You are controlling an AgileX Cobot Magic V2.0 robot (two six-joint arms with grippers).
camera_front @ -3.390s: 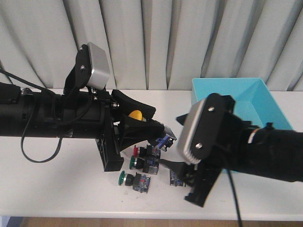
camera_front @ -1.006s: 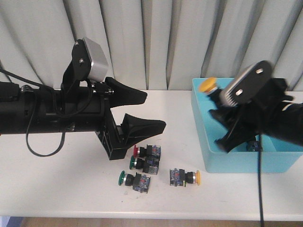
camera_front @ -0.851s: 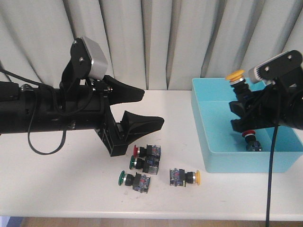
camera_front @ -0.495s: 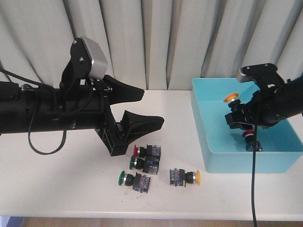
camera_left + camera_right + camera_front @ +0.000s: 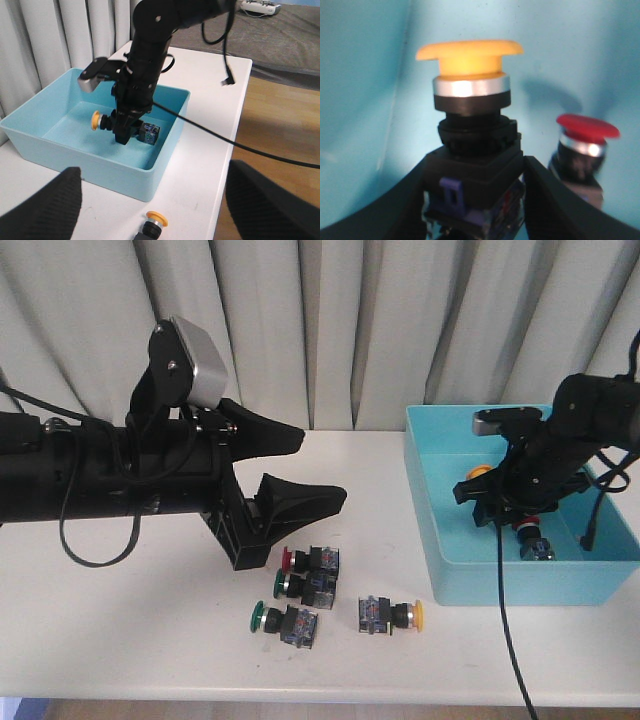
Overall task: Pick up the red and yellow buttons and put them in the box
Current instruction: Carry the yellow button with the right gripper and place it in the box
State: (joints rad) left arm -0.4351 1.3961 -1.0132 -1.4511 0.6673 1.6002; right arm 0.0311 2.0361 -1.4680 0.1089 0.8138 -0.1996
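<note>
My right gripper (image 5: 492,498) is down inside the light-blue box (image 5: 440,562) and is shut on a yellow button (image 5: 478,475) by its black body. In the right wrist view its fingers (image 5: 546,202) clamp that button (image 5: 470,65) upright. A red button (image 5: 586,131) lies in the box right beside it, and also shows in the front view (image 5: 527,530). A second yellow button (image 5: 417,615) lies on the table in front of the box. A red button (image 5: 288,559) lies by the green ones. My left gripper (image 5: 322,466) is open and empty above them.
Two green-capped switches (image 5: 279,585) (image 5: 258,617) lie with the red one on the white table (image 5: 120,620). The right arm's cable (image 5: 505,600) hangs over the box's front wall. Curtains close the back. In the left wrist view the table's edge (image 5: 235,125) is near the box.
My right gripper has carried the yellow button from above the box's rim down into the box. The left arm has stayed still over the last second, its jaws empty.
</note>
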